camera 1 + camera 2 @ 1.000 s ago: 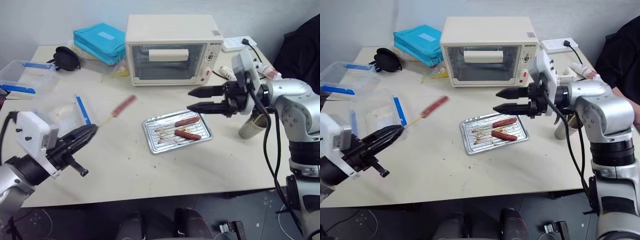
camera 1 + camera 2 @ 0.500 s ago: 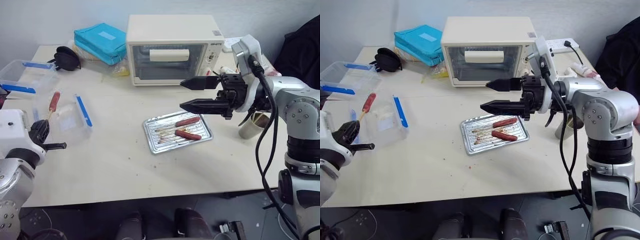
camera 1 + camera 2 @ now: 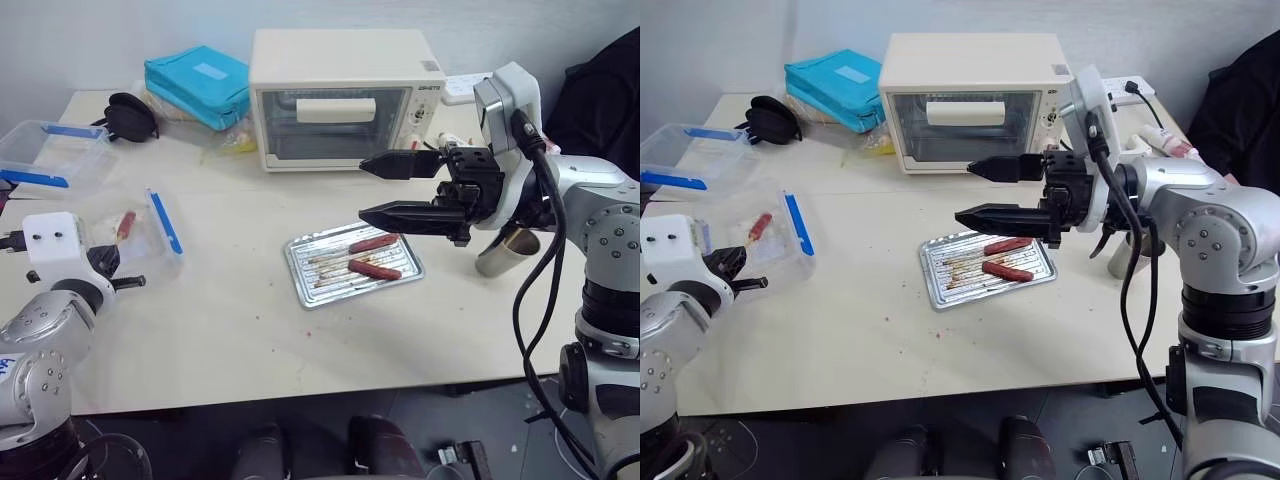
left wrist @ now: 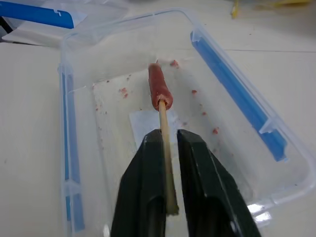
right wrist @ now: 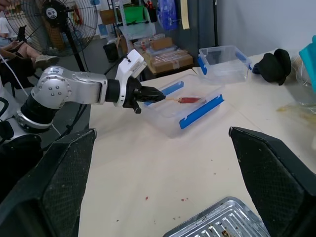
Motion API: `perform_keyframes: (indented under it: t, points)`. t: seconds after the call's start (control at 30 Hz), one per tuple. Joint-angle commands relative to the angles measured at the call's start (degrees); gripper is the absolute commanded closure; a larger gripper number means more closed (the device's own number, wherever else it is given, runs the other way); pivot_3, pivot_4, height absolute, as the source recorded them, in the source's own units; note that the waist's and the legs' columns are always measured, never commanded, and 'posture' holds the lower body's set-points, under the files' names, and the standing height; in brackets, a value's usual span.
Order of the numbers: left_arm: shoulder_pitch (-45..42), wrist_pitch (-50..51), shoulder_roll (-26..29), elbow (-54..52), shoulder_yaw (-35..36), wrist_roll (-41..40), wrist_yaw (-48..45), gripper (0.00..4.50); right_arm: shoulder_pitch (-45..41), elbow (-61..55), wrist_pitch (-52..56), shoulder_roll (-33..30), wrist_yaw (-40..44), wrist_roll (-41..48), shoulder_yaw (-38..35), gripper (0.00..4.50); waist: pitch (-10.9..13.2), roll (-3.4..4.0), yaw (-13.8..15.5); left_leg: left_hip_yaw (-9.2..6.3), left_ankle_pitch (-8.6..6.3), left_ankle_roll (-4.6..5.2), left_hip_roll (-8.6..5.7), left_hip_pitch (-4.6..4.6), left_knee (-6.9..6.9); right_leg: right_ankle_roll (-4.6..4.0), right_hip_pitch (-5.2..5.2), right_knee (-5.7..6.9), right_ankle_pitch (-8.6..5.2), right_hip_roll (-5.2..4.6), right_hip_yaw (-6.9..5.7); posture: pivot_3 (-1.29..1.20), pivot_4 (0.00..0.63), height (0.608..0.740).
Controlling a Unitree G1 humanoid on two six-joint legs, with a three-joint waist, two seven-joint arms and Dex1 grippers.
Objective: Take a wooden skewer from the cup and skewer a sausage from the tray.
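Counting the sausages, three show: two lie in the tray [image 3: 300, 262] in the middle of the table [image 3: 250, 330], and one sausage [image 4: 159, 91] sits on the tip of the wooden skewer [image 4: 167, 148]. One skewer shows, and it lies between the two black fingers of the left gripper [image 4: 166, 140]. In the left wrist view both fingers sit right against the stick, with only a thin gap on each side, so I cannot tell if they still pinch it or have let go a little. The skewered sausage is inside a clear box [image 3: 165, 245] with blue clips, over a white paper spotted with red crumbs. A second clear box [image 3: 45, 155] stands behind it. One cup [image 3: 500, 250] stands to the right of the tray, partly behind the right arm. One toaster oven [image 3: 345, 100] stands at the back.

The right gripper [image 3: 385, 190] hangs above the tray with its fingers spread wide and nothing between them. A second ago they were closer together.

A second ago the left gripper held the skewered sausage up in the air near the middle of the table. Now it has swung out to the robot's left and down into the box.
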Motion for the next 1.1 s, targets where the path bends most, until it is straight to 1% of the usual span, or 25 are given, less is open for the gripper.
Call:
perform_keyframes:
  t: [0.03,0.1,0.2,0.23,0.33,0.4,0.47,0.5,0.57,0.6,0.7,0.77,0.87,0.93,1.0,1.03,1.1]
  points:
    - [-0.57,-1.93,1.35,-0.12,0.62,3.03,-1.18,2.84,-0.31,-1.36,-0.69,-1.37,-0.10,1.12,-2.13,0.00,0.00,0.00,0.02,0.00,0.00,0.00,0.00,0.00,-0.01,0.00,-0.01,0.00,0.00,0.00,0.00,0.00,0.150,0.740]
    - [0.23,-0.85,1.45,-1.12,1.55,3.44,-2.07,2.23,0.02,-1.27,-0.91,-1.75,-0.03,0.98,-2.13,0.00,0.00,0.00,0.02,0.00,0.00,0.00,0.00,0.00,-0.01,0.00,-0.01,0.00,0.00,-0.02,0.00,0.00,0.150,0.740]
    - [3.01,-1.14,3.51,-4.25,3.14,2.79,-6.66,1.35,0.87,-1.14,-1.59,-2.89,0.37,0.25,-2.17,0.00,0.01,-0.02,-0.01,0.01,0.00,0.00,0.01,0.00,-0.02,0.00,-0.01,-0.02,0.00,-0.04,0.01,0.00,0.150,0.740]
    - [3.51,-0.84,3.99,-5.35,4.20,1.70,-8.29,1.35,1.31,-1.03,-1.87,-3.48,0.74,-0.05,-2.21,0.00,0.01,-0.02,-0.02,0.01,0.00,-0.01,0.01,0.00,-0.03,0.00,-0.02,-0.02,0.00,-0.05,0.01,0.00,0.150,0.740]
    - [3.77,0.70,7.04,-8.89,10.65,-5.70,-16.66,1.35,3.16,-0.85,-3.60,-7.47,3.62,-1.93,-2.08,0.00,0.03,-0.05,0.11,0.00,-0.01,-0.01,0.02,-0.02,-0.05,0.00,-0.03,-0.06,0.00,-0.07,0.00,0.00,0.150,0.740]
    - [3.11,1.85,8.91,-9.93,15.14,-11.83,-21.61,1.35,4.46,0.28,-4.75,-10.19,5.53,-3.36,-2.02,0.00,0.03,-0.05,0.13,-0.02,-0.01,-0.01,-0.03,-0.04,-0.05,0.00,-0.03,-0.07,0.00,-0.16,-0.01,0.00,0.150,0.740]
    - [2.89,2.82,11.28,-10.32,19.90,-19.73,-27.01,1.35,6.20,1.80,-6.21,-13.15,7.67,-5.24,-2.08,0.00,0.03,-0.06,0.11,-0.03,-0.01,-0.01,-0.04,-0.03,-0.04,0.00,0.00,-0.09,0.00,-0.18,-0.01,0.00,0.150,0.740]
    - [4.97,2.33,13.43,-10.94,23.08,-24.43,-33.14,1.35,8.34,2.82,-7.40,-15.59,9.45,-6.66,-2.47,0.00,0.03,-0.06,0.06,-0.03,-0.01,-0.01,-0.04,-0.02,-0.05,0.00,0.00,-0.10,0.00,-0.17,-0.02,0.00,0.150,0.740]
    - [9.79,2.11,16.80,-11.28,27.55,-30.11,-42.25,1.35,11.93,4.32,-9.63,-19.15,11.94,-8.87,-3.13,0.00,0.04,-0.07,-0.06,-0.03,-0.02,-0.02,-0.03,-0.03,-0.08,0.00,0.00,-0.14,0.00,-0.16,-0.03,0.00,0.150,0.740]
    - [12.78,0.88,18.14,-11.21,29.15,-30.29,-46.53,1.35,14.00,5.00,-10.66,-20.71,12.89,-9.80,-3.77,0.00,0.04,-0.05,-0.08,0.03,-0.03,-0.01,-0.06,0.00,-0.13,0.00,-0.01,-0.19,0.00,-0.17,-0.01,0.00,0.150,0.740]
    - [18.16,-1.82,20.91,-9.46,29.70,-27.72,-50.70,1.35,17.63,6.55,-13.20,-22.49,14.05,-11.36,-5.34,0.00,0.07,0.04,-0.11,0.09,-0.03,-0.01,-0.08,0.07,-0.19,-0.01,-0.01,-0.36,-0.02,-0.12,-0.01,0.00,0.150,0.740]
    - [18.86,-3.62,21.79,-7.76,27.79,-25.50,-50.03,1.35,17.87,6.96,-13.05,-22.19,13.40,-11.01,-6.13,0.00,0.08,0.05,-0.21,0.12,0.00,-0.03,-0.05,0.14,-0.19,-0.04,-0.01,-0.41,-0.03,-0.02,-0.01,0.00,0.150,0.740]
    - [16.08,-5.67,19.98,-5.27,20.33,-18.93,-40.90,1.35,17.00,5.99,-12.48,-21.08,12.29,-10.25,-6.24,0.00,0.04,0.18,-0.14,0.13,0.02,-0.05,-0.04,0.24,-0.19,-0.06,0.02,-0.33,-0.03,-0.03,0.08,0.00,0.150,0.740]
    - [11.94,-4.20,15.63,-5.07,15.51,-15.38,-30.27,1.35,16.13,4.61,-11.93,-20.66,12.21,-9.57,-5.62,0.00,0.04,0.18,-0.03,0.14,0.02,-0.05,-0.05,0.26,-0.25,-0.06,0.04,-0.34,-0.03,-0.06,0.15,0.00,0.150,0.740]
    - [8.51,-2.03,10.95,-6.22,12.34,-13.16,-21.67,1.35,15.38,2.91,-10.85,-20.38,12.25,-8.32,-5.21,0.00,0.06,0.14,0.07,0.13,0.01,-0.04,-0.08,0.24,-0.30,-0.05,0.04,-0.37,-0.03,-0.12,0.16,0.00,0.150,0.740]
    - [7.32,-1.21,9.18,-6.81,11.69,-12.83,-19.21,1.35,15.17,2.33,-10.44,-20.30,12.30,-7.90,-5.13,0.00,0.06,0.13,0.10,0.12,0.01,-0.04,-0.07,0.21,-0.30,-0.04,0.04,-0.34,-0.02,-0.14,0.15,0.00,0.150,0.740]
    - [3.64,2.06,3.86,-8.15,11.12,-14.64,-13.27,1.35,14.52,0.94,-10.33,-20.49,13.03,-7.34,-4.61,0.00,0.05,0.02,0.13,0.07,0.01,-0.03,-0.06,0.11,-0.30,0.00,0.01,-0.21,0.00,-0.14,0.09,0.00,0.150,0.740]
